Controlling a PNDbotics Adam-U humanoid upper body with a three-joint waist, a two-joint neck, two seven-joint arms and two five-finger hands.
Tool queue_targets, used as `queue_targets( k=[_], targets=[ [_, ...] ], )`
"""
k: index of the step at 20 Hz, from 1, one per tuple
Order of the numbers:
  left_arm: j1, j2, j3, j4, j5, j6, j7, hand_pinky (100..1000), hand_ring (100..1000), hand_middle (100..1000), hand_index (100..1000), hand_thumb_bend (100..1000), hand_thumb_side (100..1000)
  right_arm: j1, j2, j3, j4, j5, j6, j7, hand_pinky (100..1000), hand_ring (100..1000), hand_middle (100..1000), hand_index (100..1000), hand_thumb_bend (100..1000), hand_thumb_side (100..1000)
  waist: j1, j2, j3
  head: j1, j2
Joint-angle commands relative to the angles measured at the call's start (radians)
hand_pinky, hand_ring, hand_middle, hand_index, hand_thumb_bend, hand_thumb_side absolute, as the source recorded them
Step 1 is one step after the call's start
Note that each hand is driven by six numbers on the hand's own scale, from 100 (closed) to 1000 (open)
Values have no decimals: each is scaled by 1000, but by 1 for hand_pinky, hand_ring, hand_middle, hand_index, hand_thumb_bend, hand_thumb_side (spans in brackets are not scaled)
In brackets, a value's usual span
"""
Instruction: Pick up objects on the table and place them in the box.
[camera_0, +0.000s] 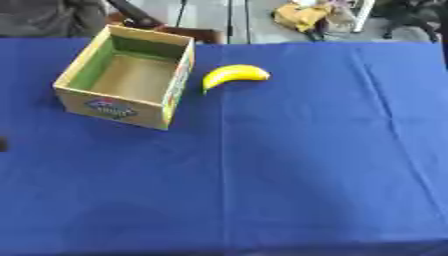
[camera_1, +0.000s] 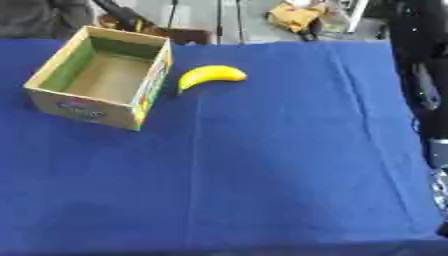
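A yellow banana (camera_0: 233, 75) lies on the blue tablecloth, just right of an open cardboard box (camera_0: 80, 95). The box stands at the back left with nothing visible inside it; a printed label is on its front wall. My right arm (camera_1: 423, 85), black with silver joints, runs down the right edge of the right eye view, well away from the banana. Its hand (camera_1: 440, 186) is cut off by that edge. A small dark shape (camera_0: 3, 145) at the left edge of the left eye view may be part of my left hand.
The blue cloth (camera_0: 289, 170) covers the whole table, with a crease running down its middle. Beyond the far edge are a dark chair part (camera_0: 131, 12), a yellow bundle (camera_0: 302, 15) on the floor and other clutter.
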Motion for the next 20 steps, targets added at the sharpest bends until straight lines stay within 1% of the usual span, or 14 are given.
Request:
queue_targets(
  k=[1,6,10,13,20],
  targets=[
    [-11,25,-5,-11,1,-1,-3,588,563,513,594,362,890,-39,-48,8,80,-23,17,34,702,783,715,604,100,732,-3,-20,3,-17,5],
    [-10,26,-8,-5,0,-1,-4,587,562,513,593,365,890,-77,-52,38,226,-8,49,97,714,802,734,600,100,756,-11,-28,15,-37,10],
    [-10,26,-11,-2,-1,-2,-6,587,562,512,593,368,889,-95,-50,58,341,27,71,137,722,815,746,597,100,773,-15,-32,22,-48,14],
    [-10,26,-12,0,-1,-3,-7,587,562,512,593,369,889,-107,-47,73,421,68,74,167,725,821,750,593,100,780,-17,-34,27,-53,14],
    [-12,25,-18,2,-2,-3,-12,587,562,512,593,372,887,-128,-36,102,600,196,69,219,732,832,756,582,100,801,-20,-39,44,-66,14]
  ],
)
